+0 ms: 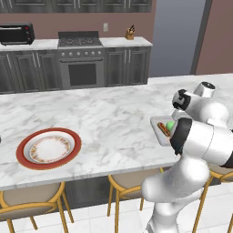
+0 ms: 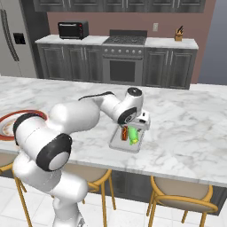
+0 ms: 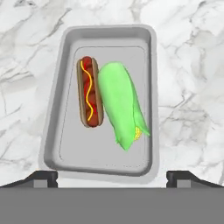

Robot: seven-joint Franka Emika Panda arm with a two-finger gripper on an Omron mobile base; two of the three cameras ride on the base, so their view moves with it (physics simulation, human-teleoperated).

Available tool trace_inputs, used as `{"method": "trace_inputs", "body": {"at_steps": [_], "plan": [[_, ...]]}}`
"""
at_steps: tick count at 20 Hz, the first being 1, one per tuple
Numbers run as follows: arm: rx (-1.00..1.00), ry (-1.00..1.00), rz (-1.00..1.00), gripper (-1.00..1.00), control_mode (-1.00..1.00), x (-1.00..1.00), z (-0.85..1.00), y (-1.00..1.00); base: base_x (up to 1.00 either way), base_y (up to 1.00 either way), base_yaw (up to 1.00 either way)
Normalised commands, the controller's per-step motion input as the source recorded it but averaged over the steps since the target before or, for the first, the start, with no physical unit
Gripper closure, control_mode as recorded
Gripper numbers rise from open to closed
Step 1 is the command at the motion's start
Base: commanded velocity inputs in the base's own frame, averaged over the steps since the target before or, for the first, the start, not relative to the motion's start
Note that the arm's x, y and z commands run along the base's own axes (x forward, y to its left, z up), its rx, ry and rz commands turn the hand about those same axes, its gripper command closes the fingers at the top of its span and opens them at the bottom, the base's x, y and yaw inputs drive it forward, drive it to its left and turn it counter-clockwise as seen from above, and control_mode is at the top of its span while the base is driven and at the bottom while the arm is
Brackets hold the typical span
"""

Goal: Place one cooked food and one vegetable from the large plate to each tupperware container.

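Observation:
A light-grey tupperware container (image 3: 53, 131) lies on the marble island, straight below my gripper (image 3: 112, 177). In it a hot dog (image 3: 89, 92) with a mustard line lies beside a corn cob in its green husk (image 3: 120, 103). My fingertips (image 3: 46, 176) stand wide apart above the tray's near rim, open, with nothing between them. From the right base view the gripper (image 2: 136, 129) hangs just over the same container (image 2: 116, 142). The container (image 1: 154, 122) sits near the island's front edge, half hidden by my arm. The large plate (image 1: 27, 159), red-rimmed, lies bare at the island's left.
Wooden stools (image 1: 27, 200) stand under the island's front edge. The back counter carries a toaster oven (image 1: 16, 33) and a knife block (image 1: 130, 32) beside the stove (image 1: 80, 42). My arm hides part of the plate (image 2: 9, 116) in the right base view.

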Motion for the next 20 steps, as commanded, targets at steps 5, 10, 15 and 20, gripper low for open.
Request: {"method": "trace_inputs", "body": {"at_steps": [5, 10, 15, 20], "plan": [[0.0, -0.14, -0.04, -1.0, -1.0, -0.98, 0.75, 0.79, 0.0, 0.0, 0.0], [-0.01, -0.2, 0.0, -1.0, -1.0, -0.76, 0.82, 0.88, 0.0, 0.0, 0.0], [-0.01, -0.22, 0.0, -1.0, -1.0, -0.77, 0.8, 0.86, 0.0, 0.0, 0.0], [0.0, -0.14, 0.0, -1.0, -1.0, -0.78, 0.86, 0.62, 0.0, 0.0, 0.0]]}}
